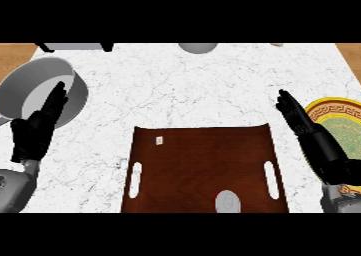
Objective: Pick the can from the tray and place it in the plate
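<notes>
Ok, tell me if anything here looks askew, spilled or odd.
Nothing stands out. The can stands upright at the tray's near edge, the plate lies flat at the right, nothing is spilled. Only a small pale bit on the tray is too small to identify.

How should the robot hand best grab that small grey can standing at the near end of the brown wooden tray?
Probably round its curved side wall, from the right. The small grey can shows only its round top, so it stands upright, and the open right robot hand is nearer it and beside the gold-rimmed plate.
</notes>
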